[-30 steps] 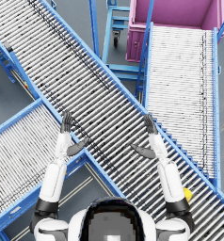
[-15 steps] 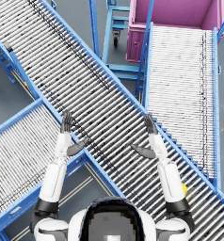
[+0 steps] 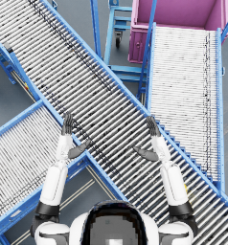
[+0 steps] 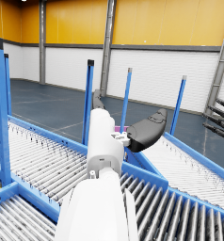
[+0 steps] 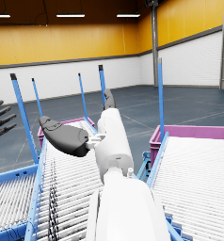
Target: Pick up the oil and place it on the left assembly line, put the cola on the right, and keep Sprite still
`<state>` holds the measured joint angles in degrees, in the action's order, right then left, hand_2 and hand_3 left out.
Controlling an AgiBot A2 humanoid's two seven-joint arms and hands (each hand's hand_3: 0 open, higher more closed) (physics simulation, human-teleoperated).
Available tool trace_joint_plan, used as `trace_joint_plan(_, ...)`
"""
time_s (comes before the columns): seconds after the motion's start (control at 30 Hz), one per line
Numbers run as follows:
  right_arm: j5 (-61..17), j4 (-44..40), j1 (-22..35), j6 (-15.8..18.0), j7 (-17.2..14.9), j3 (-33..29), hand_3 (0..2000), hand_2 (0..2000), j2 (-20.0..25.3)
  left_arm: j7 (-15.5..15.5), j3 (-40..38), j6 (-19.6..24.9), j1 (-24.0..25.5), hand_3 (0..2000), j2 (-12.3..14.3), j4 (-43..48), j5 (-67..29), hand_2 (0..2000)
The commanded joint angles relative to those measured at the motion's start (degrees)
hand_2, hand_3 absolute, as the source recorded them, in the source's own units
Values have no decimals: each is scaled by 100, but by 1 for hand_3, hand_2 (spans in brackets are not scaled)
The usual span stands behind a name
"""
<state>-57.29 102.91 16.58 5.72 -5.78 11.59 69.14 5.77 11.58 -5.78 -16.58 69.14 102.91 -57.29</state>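
Above roller conveyor (image 3: 94, 95): left robot hand (image 3: 69, 139), right robot hand (image 3: 153, 141) hover, fingers spread, both empty. Pink bin (image 3: 137, 48) beyond conveyor.

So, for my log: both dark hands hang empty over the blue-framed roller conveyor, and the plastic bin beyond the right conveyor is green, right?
No: the plastic bin is pink, not green, as the head view shows. The left hand and right hand are indeed empty.
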Motion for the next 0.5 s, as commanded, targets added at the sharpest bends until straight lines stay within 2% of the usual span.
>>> trace_joint_plan(0.03,0,0,0,0,0,0,0,0,0,0,0,0,0,0,0,0,0,0)
trace_joint_plan(0.5,0,0,0,0,0,0,0,0,0,0,0,0,0,0,0,0,0,0)
